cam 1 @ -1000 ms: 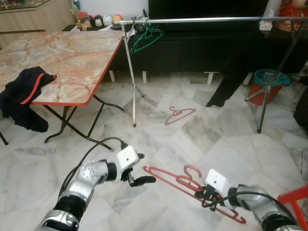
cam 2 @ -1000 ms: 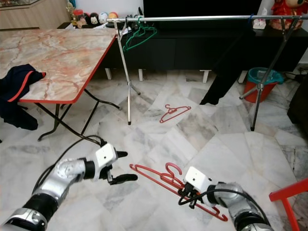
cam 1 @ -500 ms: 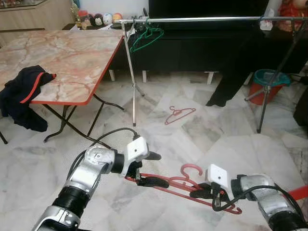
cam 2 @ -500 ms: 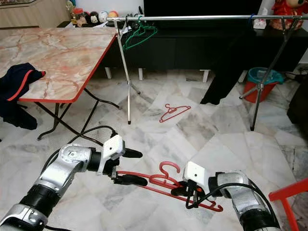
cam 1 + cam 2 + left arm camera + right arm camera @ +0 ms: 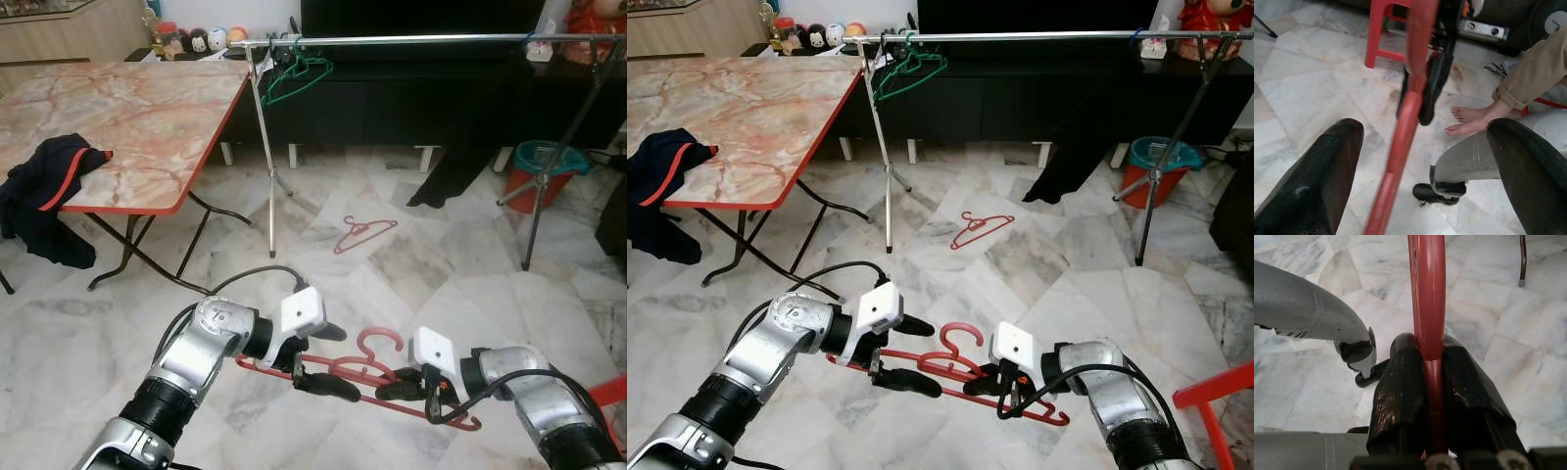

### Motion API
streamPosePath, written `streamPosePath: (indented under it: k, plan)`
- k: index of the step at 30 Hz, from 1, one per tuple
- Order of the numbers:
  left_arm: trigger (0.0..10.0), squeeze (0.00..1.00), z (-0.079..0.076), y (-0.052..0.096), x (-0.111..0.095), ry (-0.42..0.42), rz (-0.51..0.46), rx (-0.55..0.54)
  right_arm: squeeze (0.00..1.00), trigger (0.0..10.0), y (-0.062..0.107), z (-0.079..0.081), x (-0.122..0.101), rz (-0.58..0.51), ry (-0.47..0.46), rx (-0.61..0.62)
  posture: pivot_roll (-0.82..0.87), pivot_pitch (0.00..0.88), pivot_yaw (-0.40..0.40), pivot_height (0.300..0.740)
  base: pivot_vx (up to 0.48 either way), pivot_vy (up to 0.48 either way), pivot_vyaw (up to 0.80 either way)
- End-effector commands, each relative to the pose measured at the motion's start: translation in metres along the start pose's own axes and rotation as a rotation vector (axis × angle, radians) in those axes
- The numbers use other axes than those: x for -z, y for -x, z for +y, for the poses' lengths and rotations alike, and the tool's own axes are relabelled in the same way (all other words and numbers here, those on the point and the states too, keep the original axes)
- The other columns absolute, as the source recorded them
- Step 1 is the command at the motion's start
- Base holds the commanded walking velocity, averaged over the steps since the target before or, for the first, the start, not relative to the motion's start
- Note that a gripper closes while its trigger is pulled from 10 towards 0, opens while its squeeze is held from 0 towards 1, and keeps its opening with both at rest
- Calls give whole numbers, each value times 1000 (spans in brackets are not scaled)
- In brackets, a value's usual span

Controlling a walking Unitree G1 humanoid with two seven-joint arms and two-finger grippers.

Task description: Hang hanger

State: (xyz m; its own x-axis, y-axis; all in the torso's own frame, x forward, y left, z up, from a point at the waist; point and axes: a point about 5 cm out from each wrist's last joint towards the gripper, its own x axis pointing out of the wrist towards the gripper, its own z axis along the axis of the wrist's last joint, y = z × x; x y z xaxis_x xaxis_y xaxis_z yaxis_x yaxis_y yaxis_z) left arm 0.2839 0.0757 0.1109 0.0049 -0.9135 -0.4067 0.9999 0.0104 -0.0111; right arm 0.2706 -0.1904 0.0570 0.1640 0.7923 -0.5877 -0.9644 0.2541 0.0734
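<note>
- Right pincer (image 5: 404, 389) pinching red hanger (image 5: 364, 369), held high above the marble floor (image 5: 441, 264).
- Left pincer (image 5: 329, 358) spread wide around the hanger's other end, fingers apart from it.
- Clothes rail (image 5: 421, 40) well beyond, carrying green hanger (image 5: 299, 76).

I can read no text, label, brand, number or sign in any view; the small markings on the white housings of the arms and on the objects along the far wall are too small or blurred for me to make out.
</note>
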Motion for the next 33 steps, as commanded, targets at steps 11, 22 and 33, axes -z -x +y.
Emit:
streamPosePath:
  k: [11, 22, 33]
  plan:
    - [4941, 0, 2, -2, 4, 14, 38, -43, 0, 10000, 3, -5, -30, -59, 79, -19, -188, 0, 36, 740, 0, 0, 0]
    - [0, 0, 4, -2, 2, 9, 38, -61, 0, 10000, 3, -5, -31, -57, 75, -10, -186, 0, 34, 740, 0, 0, 0]
    - [0, 0, 6, -2, 3, 8, 41, -68, 0, 10000, 2, -4, -29, -52, 70, -13, -184, 0, 36, 740, 0, 0, 0]
